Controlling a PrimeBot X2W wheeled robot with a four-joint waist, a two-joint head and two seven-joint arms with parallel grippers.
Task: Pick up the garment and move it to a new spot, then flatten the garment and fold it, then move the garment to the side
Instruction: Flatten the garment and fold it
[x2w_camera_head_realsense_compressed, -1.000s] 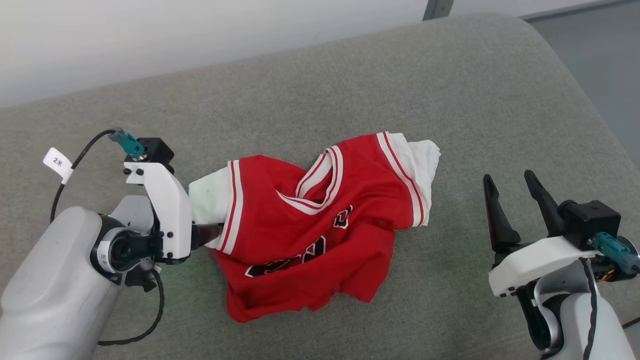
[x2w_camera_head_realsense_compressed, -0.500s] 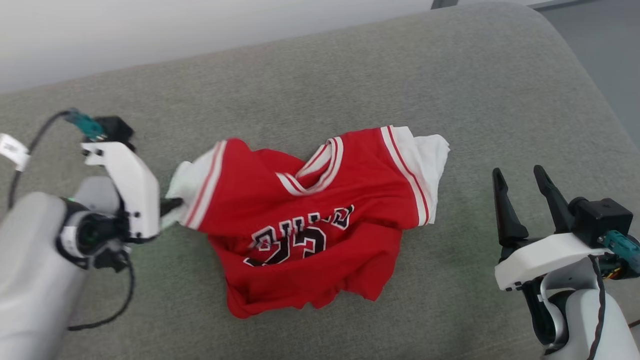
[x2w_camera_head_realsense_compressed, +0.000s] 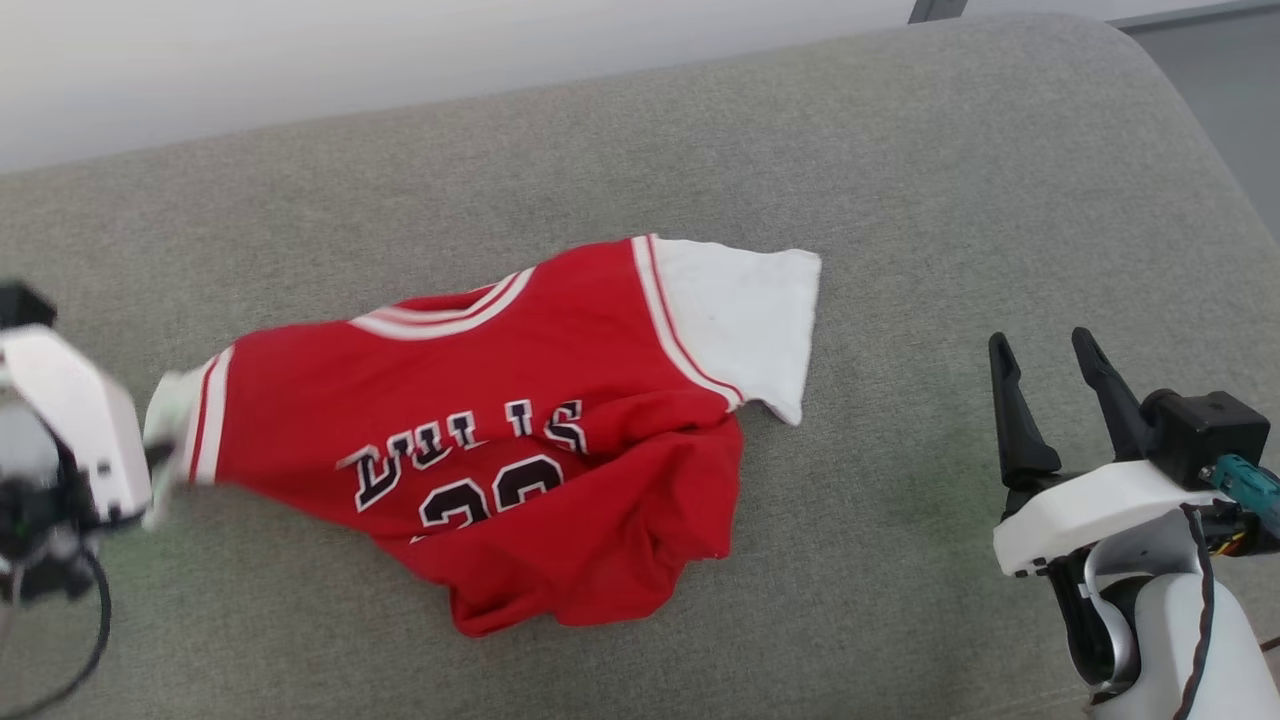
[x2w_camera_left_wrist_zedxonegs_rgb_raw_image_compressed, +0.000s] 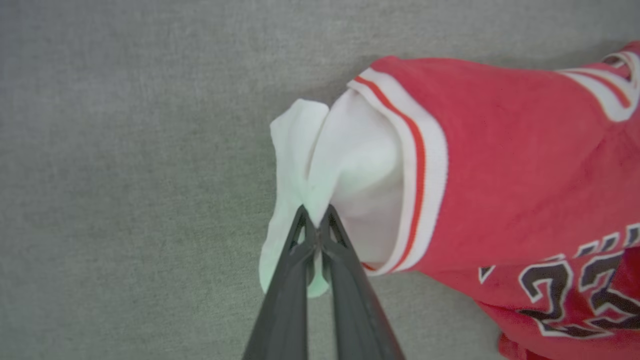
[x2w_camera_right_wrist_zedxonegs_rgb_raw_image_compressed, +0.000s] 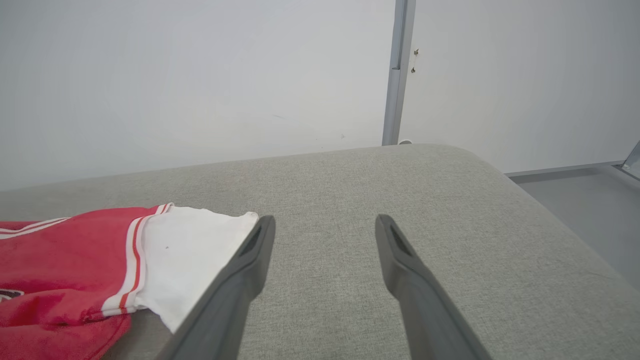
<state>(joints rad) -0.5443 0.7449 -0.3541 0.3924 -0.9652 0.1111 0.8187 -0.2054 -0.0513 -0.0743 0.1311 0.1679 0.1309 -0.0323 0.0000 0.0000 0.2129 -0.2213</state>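
The garment (x2w_camera_head_realsense_compressed: 520, 420), a red jersey with white sleeves, striped trim and black-and-white lettering, lies stretched across the grey cushion (x2w_camera_head_realsense_compressed: 900, 200). My left gripper (x2w_camera_left_wrist_zedxonegs_rgb_raw_image_compressed: 316, 216) is shut on the garment's white left sleeve (x2w_camera_left_wrist_zedxonegs_rgb_raw_image_compressed: 350, 165); in the head view that gripper (x2w_camera_head_realsense_compressed: 155, 455) sits at the far left edge, blurred. The other white sleeve (x2w_camera_head_realsense_compressed: 745, 310) lies flat at the right. My right gripper (x2w_camera_head_realsense_compressed: 1045, 355) stands open to the right of the garment, apart from it, with nothing between its fingers (x2w_camera_right_wrist_zedxonegs_rgb_raw_image_compressed: 322, 225).
The cushion's rounded right edge (x2w_camera_head_realsense_compressed: 1230, 200) drops to a grey floor (x2w_camera_right_wrist_zedxonegs_rgb_raw_image_compressed: 590, 190). A white wall (x2w_camera_right_wrist_zedxonegs_rgb_raw_image_compressed: 200, 75) with a grey vertical strip (x2w_camera_right_wrist_zedxonegs_rgb_raw_image_compressed: 397, 70) stands behind. Bare cushion lies between the garment and the right gripper.
My left gripper shut on the white sleeve and pulled it left, stretching the crumpled garment out so the lettering shows. The head camera shifted slightly. The right gripper stayed open and still.
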